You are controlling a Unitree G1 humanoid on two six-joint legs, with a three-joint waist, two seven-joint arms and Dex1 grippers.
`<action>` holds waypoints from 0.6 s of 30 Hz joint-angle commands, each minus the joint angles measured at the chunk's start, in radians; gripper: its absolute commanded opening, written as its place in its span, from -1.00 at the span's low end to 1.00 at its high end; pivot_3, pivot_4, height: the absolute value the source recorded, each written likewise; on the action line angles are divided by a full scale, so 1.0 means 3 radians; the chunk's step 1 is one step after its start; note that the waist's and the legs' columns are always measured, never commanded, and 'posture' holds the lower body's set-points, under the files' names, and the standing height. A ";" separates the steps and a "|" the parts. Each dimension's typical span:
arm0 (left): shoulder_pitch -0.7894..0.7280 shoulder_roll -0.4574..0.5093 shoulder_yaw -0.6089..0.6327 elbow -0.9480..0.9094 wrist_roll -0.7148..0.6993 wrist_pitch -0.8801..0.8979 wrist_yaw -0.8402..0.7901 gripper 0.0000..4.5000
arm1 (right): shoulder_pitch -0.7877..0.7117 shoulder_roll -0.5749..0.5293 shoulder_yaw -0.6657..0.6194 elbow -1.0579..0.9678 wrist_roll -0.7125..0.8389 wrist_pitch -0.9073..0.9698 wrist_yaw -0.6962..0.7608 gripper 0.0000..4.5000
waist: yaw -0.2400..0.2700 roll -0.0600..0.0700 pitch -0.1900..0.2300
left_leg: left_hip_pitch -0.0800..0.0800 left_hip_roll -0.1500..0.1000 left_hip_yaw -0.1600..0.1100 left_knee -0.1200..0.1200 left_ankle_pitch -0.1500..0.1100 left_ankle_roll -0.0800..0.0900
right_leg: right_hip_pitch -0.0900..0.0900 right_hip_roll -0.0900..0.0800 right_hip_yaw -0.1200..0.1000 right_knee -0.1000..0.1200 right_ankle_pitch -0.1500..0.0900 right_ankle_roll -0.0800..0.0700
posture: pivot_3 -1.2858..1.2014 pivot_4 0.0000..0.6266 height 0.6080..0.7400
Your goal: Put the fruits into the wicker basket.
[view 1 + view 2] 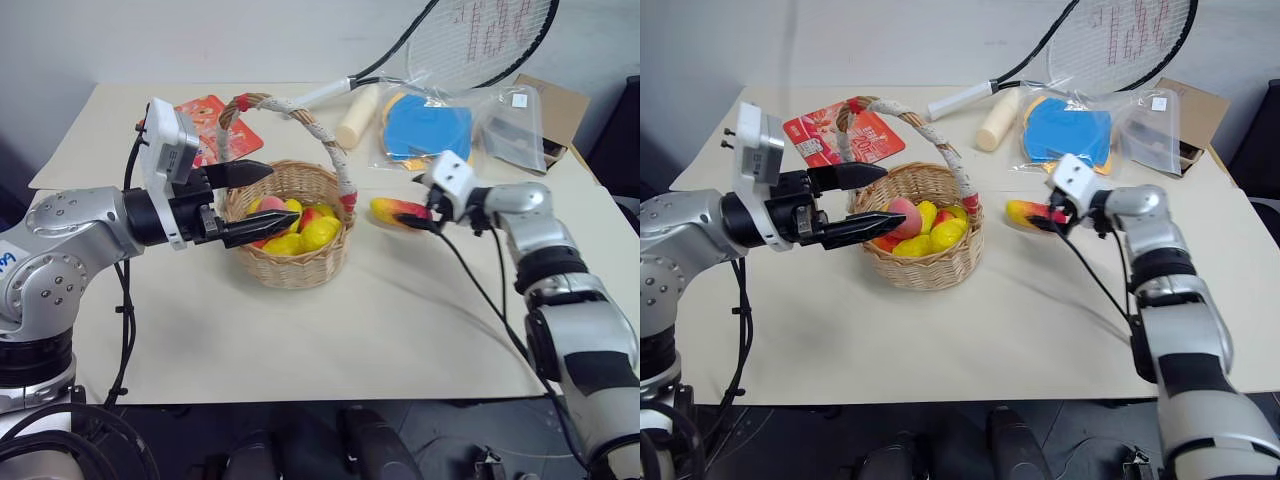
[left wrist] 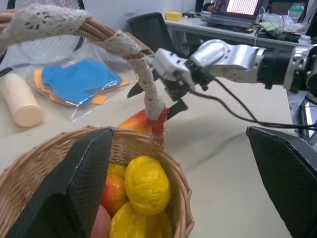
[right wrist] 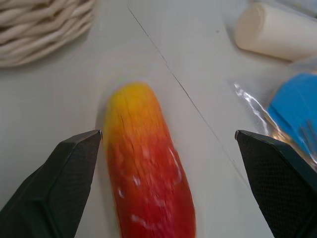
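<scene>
One mango [image 3: 146, 163], red with a yellow tip, lies flat on the cream tabletop [image 1: 400, 330] just beside the wicker basket [image 1: 292, 262], on the robot's right of it and outside its rim. The right pincer [image 1: 421, 216] is at this mango with its two black fingers spread wide apart; in the right wrist view the fruit lies between them, one finger close to its flank and the other well clear, and nothing is clamped. Inside the basket sit several fruits: a yellow lemon [image 2: 147, 185], more yellow pieces beneath it, a pink-orange peach [image 1: 902, 214] and a red-and-yellow one toward the handle's base. The basket's tall arched handle [image 1: 318, 130], wrapped in white with red at the ends, rises over them. The left pincer [image 1: 240, 202] hangs level at the basket's left rim, its fingers wide apart and empty, one above the rim and one reaching over the fruits. Beyond the basket lie a red packet [image 1: 840, 133], a cream-coloured cylinder [image 1: 358, 116], a clear bag holding blue and orange items [image 1: 428, 128], another clear bag [image 1: 515, 125] against a brown cardboard box [image 1: 562, 105], and a racket [image 1: 470, 40] whose white grip points toward the basket handle.
</scene>
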 commanded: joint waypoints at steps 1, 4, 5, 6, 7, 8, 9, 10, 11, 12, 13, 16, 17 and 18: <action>0.0096 0.0027 0.0185 -0.0127 -0.0040 0.0002 0.0058 1.00 | -0.0175 0.0060 0.0058 0.0224 -0.0123 0.0119 -0.0085 0.98 | 0.0014 0.0000 0.0000 | -0.0002 0.0000 -0.0002 0.0002 0.0000 0.0000 | 0.0000 -0.0003 -0.0002 0.0000 0.0000 0.0000 | 0.03 -0.52 1.00; 0.0240 0.0050 0.0269 -0.0130 -0.0022 -0.0020 0.0057 1.00 | -0.0253 0.0121 0.0110 0.0363 -0.0238 0.0222 -0.0240 0.98 | 0.0015 0.0000 0.0000 | -0.0007 0.0001 -0.0006 0.0012 -0.0002 0.0006 | 0.0000 -0.0011 -0.0004 0.0004 0.0000 0.0000 | 0.03 -0.52 1.00; 0.0306 0.0065 0.0301 -0.0113 0.0004 -0.0038 0.0043 1.00 | -0.0277 0.0145 0.0091 0.0397 -0.0236 0.0295 -0.0280 0.98 | 0.0009 0.0000 0.0000 | -0.0007 0.0000 -0.0005 0.0014 -0.0003 0.0007 | 0.0001 -0.0012 -0.0003 0.0004 0.0000 0.0001 | 0.03 -0.52 1.00; 0.0386 0.0080 0.0337 -0.0087 0.0045 -0.0071 0.0023 1.00 | -0.0298 0.0171 0.0065 0.0433 -0.0218 0.0408 -0.0278 0.98 | 0.0002 0.0000 0.0000 | -0.0007 -0.0001 -0.0003 0.0014 -0.0003 0.0007 | 0.0001 -0.0012 -0.0002 0.0004 0.0000 0.0001 | 0.03 -0.52 1.00; 0.0458 0.0092 0.0366 -0.0063 0.0081 -0.0101 0.0006 1.00 | -0.0306 0.0184 0.0066 0.0457 -0.0226 0.0458 -0.0277 0.98 | -0.0002 0.0000 0.0000 | -0.0007 -0.0002 -0.0003 0.0014 -0.0003 0.0007 | 0.0001 -0.0011 -0.0002 0.0005 0.0000 0.0001 | 0.03 -0.52 1.00; 0.0510 0.0100 0.0386 -0.0050 0.0102 -0.0125 -0.0009 1.00 | -0.0307 0.0186 0.0083 0.0472 -0.0250 0.0467 -0.0288 0.98 | -0.0003 0.0000 0.0000 | -0.0007 -0.0002 -0.0003 0.0014 -0.0003 0.0007 | 0.0000 -0.0009 -0.0003 0.0005 0.0000 0.0001 | 0.03 -0.52 1.00; 0.0538 0.0101 0.0396 -0.0048 0.0113 -0.0138 -0.0014 1.00 | -0.0303 0.0180 0.0103 0.0479 -0.0277 0.0462 -0.0300 0.98 | -0.0004 0.0000 0.0000 | -0.0006 -0.0002 -0.0003 0.0013 -0.0003 0.0006 | 0.0000 -0.0007 -0.0004 0.0005 0.0000 0.0001 | 0.03 -0.52 1.00; 0.0573 0.0099 0.0412 -0.0048 0.0119 -0.0149 -0.0017 1.00 | -0.0301 0.0180 0.0090 0.0485 -0.0266 0.0489 -0.0287 0.80 | -0.0006 0.0000 0.0000 | -0.0006 -0.0002 -0.0003 0.0013 -0.0003 0.0005 | 0.0000 -0.0006 -0.0004 0.0005 0.0000 0.0001 | 0.03 -0.52 1.00; 0.0600 0.0094 0.0423 -0.0053 0.0124 -0.0157 -0.0018 1.00 | -0.0298 0.0180 0.0063 0.0487 -0.0240 0.0507 -0.0273 0.68 | -0.0006 0.0000 0.0000 | -0.0006 -0.0002 -0.0003 0.0013 -0.0003 0.0004 | 0.0000 -0.0005 -0.0004 0.0005 0.0000 0.0000 | 0.03 -0.52 1.00; 0.0623 0.0089 0.0431 -0.0061 0.0128 -0.0163 -0.0017 1.00 | -0.0297 0.0177 0.0042 0.0487 -0.0218 0.0525 -0.0248 0.51 | -0.0006 0.0000 0.0000 | -0.0006 -0.0002 -0.0003 0.0013 -0.0003 0.0004 | 0.0000 -0.0005 -0.0004 0.0005 0.0000 0.0001 | 0.03 -0.52 1.00; 0.0643 0.0084 0.0437 -0.0072 0.0129 -0.0168 -0.0016 1.00 | -0.0295 0.0167 0.0027 0.0481 -0.0204 0.0521 -0.0217 0.37 | -0.0005 0.0000 0.0000 | -0.0006 -0.0003 -0.0003 0.0013 -0.0003 0.0004 | 0.0000 -0.0005 -0.0003 0.0005 0.0000 0.0001 | 0.03 -0.52 1.00; 0.0715 0.0063 0.0484 -0.0125 0.0095 -0.0152 0.0019 1.00 | -0.0295 0.0099 -0.0062 0.0439 -0.0138 0.0462 -0.0145 -0.07 | -0.0006 0.0000 0.0000 | -0.0007 -0.0003 -0.0003 0.0012 -0.0003 0.0004 | 0.0000 -0.0005 -0.0004 0.0005 0.0000 0.0001 | 0.03 -0.52 1.00; 0.0777 0.0070 0.0526 -0.0147 0.0087 -0.0160 0.0004 1.00 | -0.0277 0.0050 -0.0121 0.0371 -0.0058 0.0316 0.0034 -0.16 | -0.0005 0.0000 0.0000 | -0.0007 -0.0003 -0.0003 0.0012 -0.0003 0.0004 | 0.0000 -0.0005 -0.0003 0.0005 0.0000 0.0001 | 0.03 -0.52 1.00; 0.0842 0.0074 0.0577 -0.0175 0.0074 -0.0183 -0.0028 1.00 | -0.0249 0.0007 -0.0181 0.0291 0.0027 0.0149 0.0190 -0.18 | -0.0005 0.0000 0.0000 | -0.0007 -0.0003 -0.0003 0.0012 -0.0003 0.0004 | 0.0000 -0.0005 -0.0003 0.0005 0.0000 0.0001 | 0.03 -0.52 1.00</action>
